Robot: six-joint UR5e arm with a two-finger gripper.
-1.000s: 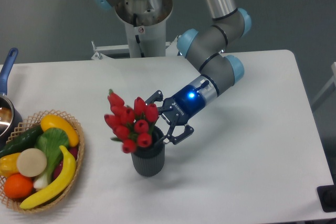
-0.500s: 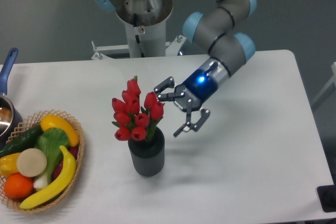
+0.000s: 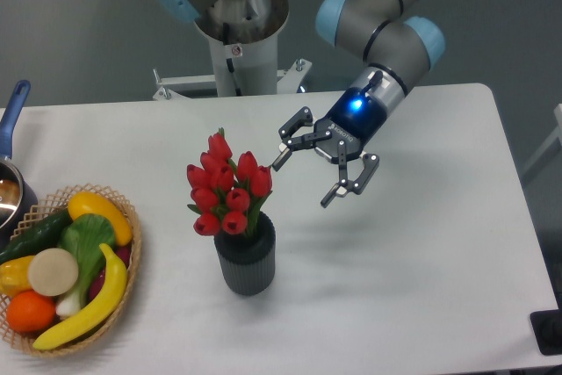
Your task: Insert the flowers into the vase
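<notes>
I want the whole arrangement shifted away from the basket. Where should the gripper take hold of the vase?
Grip the vase across its ribbed wall, low down, coming in level from the right, where the open gripper hangs. From above, the flowers block the mouth; the upright cylinder probably suits a side pinch.

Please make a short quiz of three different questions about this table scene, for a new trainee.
1. True or false: the flowers stand in the vase.
2. The gripper is: A) shut on the stems; B) open, up and to the right of the flowers; C) inside the basket.
3. Fill in: the basket at the table's left edge holds toy fruit and ____.

Key: 1 true. 2 B, its fingers are spread and hold nothing. 3 vegetables.
</notes>
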